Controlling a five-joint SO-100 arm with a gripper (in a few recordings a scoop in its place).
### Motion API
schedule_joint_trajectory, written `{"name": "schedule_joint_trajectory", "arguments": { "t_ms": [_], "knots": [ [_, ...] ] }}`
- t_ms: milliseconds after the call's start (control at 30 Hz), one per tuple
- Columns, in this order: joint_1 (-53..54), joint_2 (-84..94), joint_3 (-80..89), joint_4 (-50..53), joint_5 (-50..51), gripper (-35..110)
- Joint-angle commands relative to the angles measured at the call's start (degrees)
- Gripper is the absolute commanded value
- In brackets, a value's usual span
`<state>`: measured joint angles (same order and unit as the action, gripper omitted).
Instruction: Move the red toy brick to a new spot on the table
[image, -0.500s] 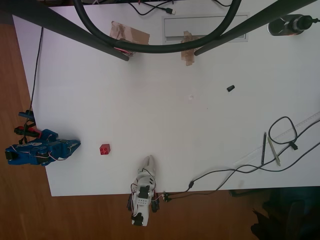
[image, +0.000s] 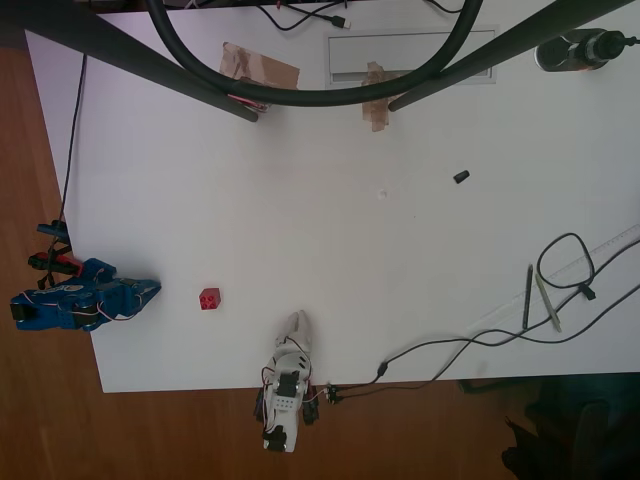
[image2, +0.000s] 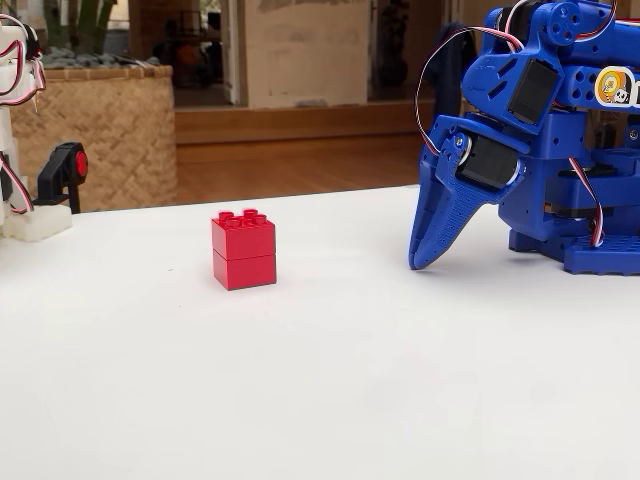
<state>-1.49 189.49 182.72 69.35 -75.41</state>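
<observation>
Currently: red brick (image2: 243, 250) upright on the white bench (image2: 330, 390), studs on top, apart from the blue gripper (image2: 425, 255) and not yet touched; near the bench edge closest to the arm in the overhead view (image: 209, 298). Gripper fingers pressed together into one downward point close over the bench, nothing held. Brick apparently two stacked pieces, seam visible at mid-height in the fixed view. Judged light, rigid, hard plastic, not fragile; smooth glossy sides likely slippery under hard fingers. Recommended hold: two opposite flat side faces, fingers spanning the seam so both pieces lift together; avoid the studs and the corners, where a squeeze may twist the brick out. Light weight means a brush from a finger may slide or tip it on the smooth bench; open wide before approach, descend straight, close squarely.
</observation>
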Motion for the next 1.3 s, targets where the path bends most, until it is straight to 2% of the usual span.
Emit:
{"name": "schedule_joint_trajectory", "arguments": {
  "t_ms": [0, 767, 1000, 1267],
  "knots": [
    [0.35, 1.85, 1.85, 0.35, 0.0, 0],
    [0.35, 1.85, 1.85, 0.26, 1.41, 0],
    [0.35, 1.85, 1.85, -0.09, 4.75, 0],
    [0.0, 1.85, 1.85, 0.09, 2.72, 0]
  ]
}}
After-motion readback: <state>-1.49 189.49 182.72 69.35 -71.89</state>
